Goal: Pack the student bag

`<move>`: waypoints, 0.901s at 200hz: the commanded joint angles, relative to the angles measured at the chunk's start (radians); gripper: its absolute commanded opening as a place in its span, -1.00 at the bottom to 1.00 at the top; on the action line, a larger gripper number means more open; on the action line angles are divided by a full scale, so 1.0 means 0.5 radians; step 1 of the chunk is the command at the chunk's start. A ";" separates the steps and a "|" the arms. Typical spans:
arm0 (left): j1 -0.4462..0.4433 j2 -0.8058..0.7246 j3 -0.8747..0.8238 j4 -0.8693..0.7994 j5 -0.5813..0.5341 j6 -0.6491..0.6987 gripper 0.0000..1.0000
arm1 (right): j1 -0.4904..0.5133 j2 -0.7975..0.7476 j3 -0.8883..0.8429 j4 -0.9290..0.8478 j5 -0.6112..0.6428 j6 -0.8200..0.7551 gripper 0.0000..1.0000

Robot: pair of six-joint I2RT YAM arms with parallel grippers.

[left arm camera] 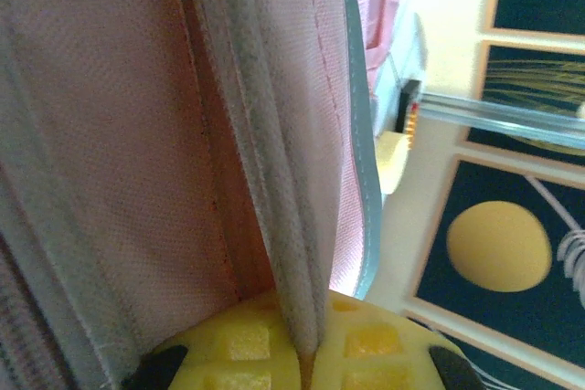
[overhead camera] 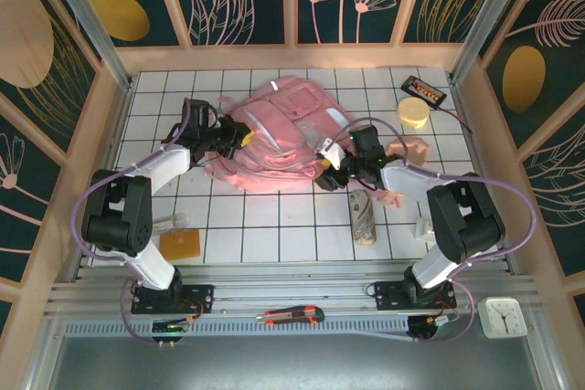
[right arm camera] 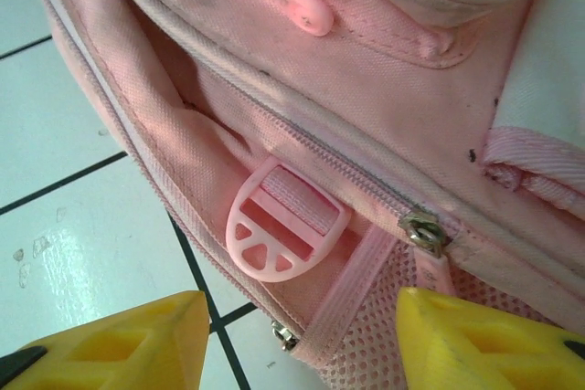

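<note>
One student bag [overhead camera: 288,130]; one left gripper [left arm camera: 306,358], clamped on its seam. One right gripper [right arm camera: 297,340], fingers [right arm camera: 119,344] wide apart beside pink buckle [right arm camera: 285,235]

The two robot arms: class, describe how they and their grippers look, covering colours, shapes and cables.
Both the left arm and the right arm have black joints joined by white link covers, on black bases. A lilac cable loops along each. The left gripper and the right gripper carry bright yellow fingers moulded with a grid of square recesses.
</note>
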 commanded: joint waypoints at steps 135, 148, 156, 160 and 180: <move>0.067 -0.180 0.021 0.749 0.357 -0.614 -1.00 | -0.307 -0.111 -0.225 0.714 -0.402 0.410 0.14; 0.068 -0.184 0.016 0.748 0.359 -0.614 -1.00 | -0.325 -0.087 -0.197 0.683 -0.445 0.396 0.14; 0.067 -0.187 0.016 0.750 0.360 -0.617 -1.00 | -0.325 -0.065 -0.167 0.645 -0.462 0.376 0.14; 0.068 -0.189 0.016 0.748 0.360 -0.622 -1.00 | -0.326 -0.051 -0.151 0.624 -0.472 0.365 0.14; 0.067 -0.198 0.022 0.772 0.360 -0.648 -1.00 | -0.320 0.010 -0.069 0.536 -0.471 0.358 0.13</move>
